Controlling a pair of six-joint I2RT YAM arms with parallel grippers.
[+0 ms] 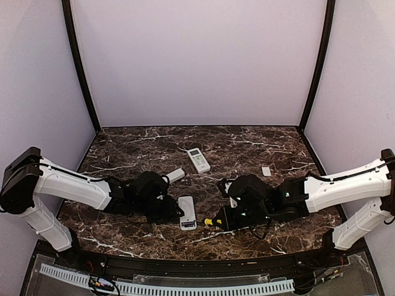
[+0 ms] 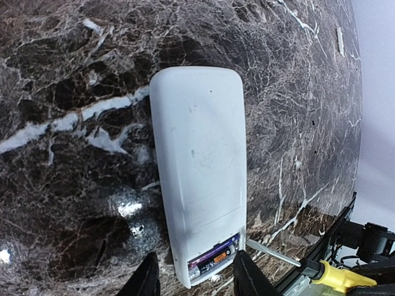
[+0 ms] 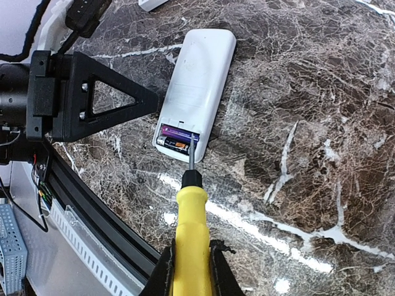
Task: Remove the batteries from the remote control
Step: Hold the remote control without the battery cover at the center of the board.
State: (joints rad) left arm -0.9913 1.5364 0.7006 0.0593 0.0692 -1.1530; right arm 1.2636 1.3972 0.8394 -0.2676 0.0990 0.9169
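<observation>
Your right gripper (image 3: 191,271) pinches the screwdriver (image 3: 191,216), tip at 2 batteries (image 3: 176,137); left gripper (image 2: 197,279) is beside the remote (image 2: 197,154), jaws spread.

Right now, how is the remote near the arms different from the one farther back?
The near remote lies back up; the far remote lies face up, screen showing. The near remote's bay is open with batteries inside; the far remote shows no bay. A screwdriver tip is at the near remote; nothing touches the far remote. Both are white and lie flat.
</observation>
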